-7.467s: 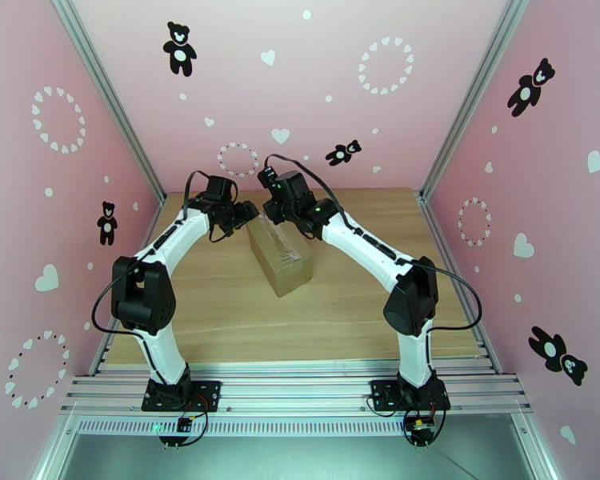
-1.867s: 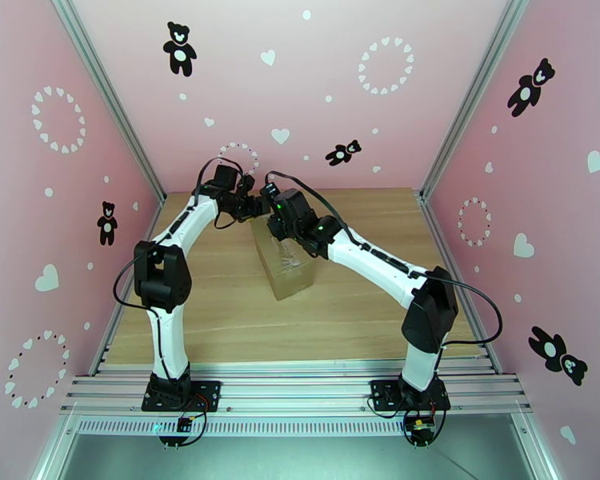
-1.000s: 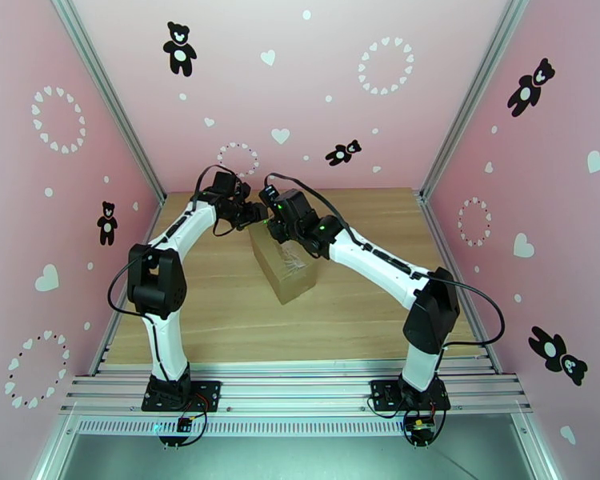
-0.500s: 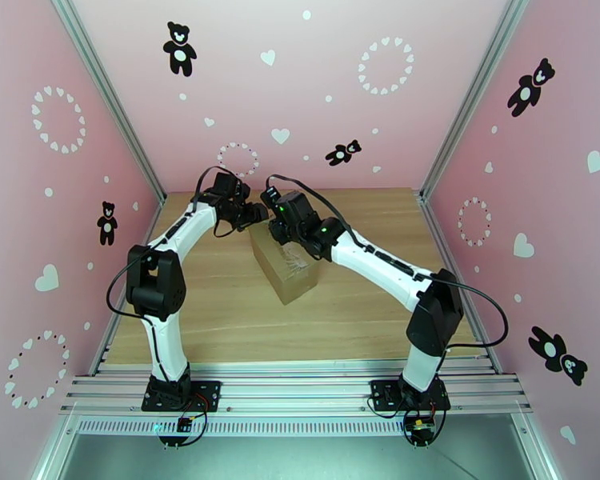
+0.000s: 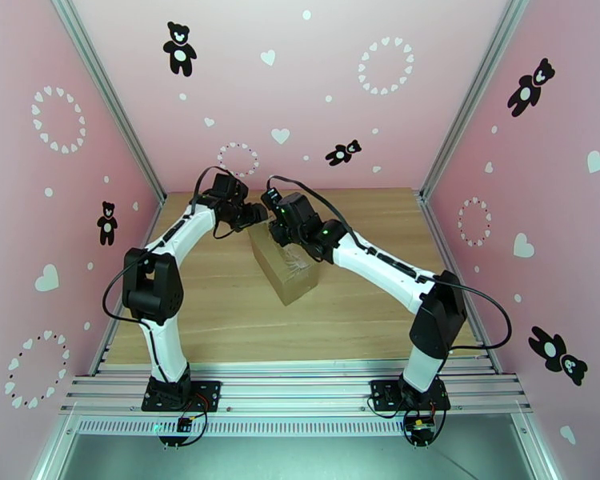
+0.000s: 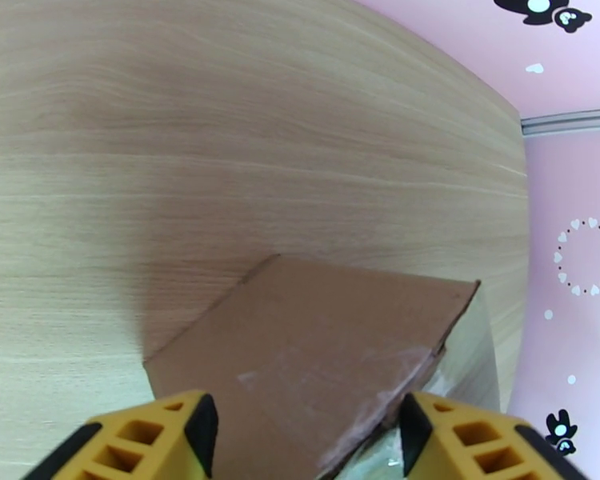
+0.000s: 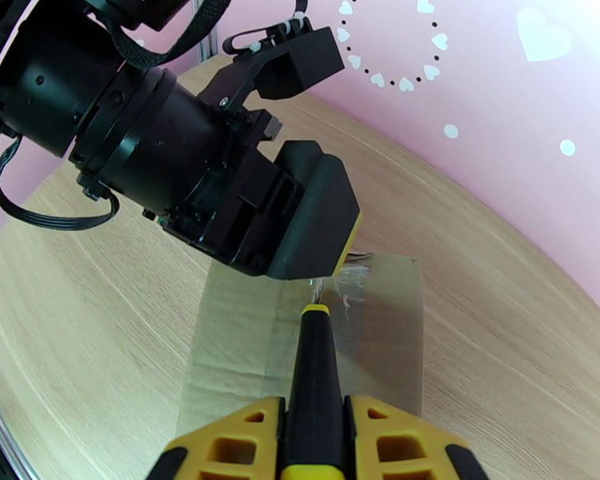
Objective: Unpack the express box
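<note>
The job is barely begun. The express box (image 5: 286,271) lies closed on the table (image 5: 220,318) between my two arms, slanted, its clear tape unbroken along most of the top seam. My right end effector (image 7: 320,432) is clamped on the utility knife (image 7: 314,370), whose tip rests at the far end of the seam, where the tape looks wrinkled. My left end effector (image 6: 306,426) straddles that far end with its jaws apart. Whether its pads press the cardboard I cannot tell. I judge that cutting the seam, folding back the flaps and lifting out the contents are all left to do.

Compared with the earliest top view, my right elbow has swung farther out to the right and that wrist sits lower over the box. My left end effector has closed in on the far end. The box lies much where it was.
</note>
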{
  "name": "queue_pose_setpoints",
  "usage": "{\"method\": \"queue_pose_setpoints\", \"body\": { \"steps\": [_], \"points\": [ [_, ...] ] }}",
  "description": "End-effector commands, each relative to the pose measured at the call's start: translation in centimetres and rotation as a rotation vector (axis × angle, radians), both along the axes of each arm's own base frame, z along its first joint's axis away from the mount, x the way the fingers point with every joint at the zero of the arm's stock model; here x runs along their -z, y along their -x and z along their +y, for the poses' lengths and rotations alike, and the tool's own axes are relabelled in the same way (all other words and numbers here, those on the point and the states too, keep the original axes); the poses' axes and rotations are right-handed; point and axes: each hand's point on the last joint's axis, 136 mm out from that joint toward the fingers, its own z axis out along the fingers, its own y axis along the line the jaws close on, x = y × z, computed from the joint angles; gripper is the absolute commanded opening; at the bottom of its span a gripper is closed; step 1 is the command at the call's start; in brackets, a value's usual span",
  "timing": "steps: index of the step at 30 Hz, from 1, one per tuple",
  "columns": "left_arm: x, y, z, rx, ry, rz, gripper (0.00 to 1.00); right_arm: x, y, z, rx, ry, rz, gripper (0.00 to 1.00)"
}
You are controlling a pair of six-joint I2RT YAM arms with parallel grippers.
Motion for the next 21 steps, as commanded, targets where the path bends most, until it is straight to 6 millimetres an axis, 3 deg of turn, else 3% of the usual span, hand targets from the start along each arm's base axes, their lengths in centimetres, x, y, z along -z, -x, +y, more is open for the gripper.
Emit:
{"method": "queue_pose_setpoints", "body": {
  "steps": [1,13,21],
  "points": [
    [-1.6,0.4,0.9,-0.003,-0.02,-0.035,0.67,3.0,2.2,-0.8,-0.025,0.075,0.111,0.0],
    [-0.7,2.6,-0.6,0.071,0.019,0.003,0.67,3.0,2.3,-0.7,-0.023,0.069,0.118,0.0],
    [0.5,2.8,-1.3,0.076,0.006,0.025,0.67,2.8,2.3,-0.8,-0.022,0.066,0.117,0.0]
  ]
}}
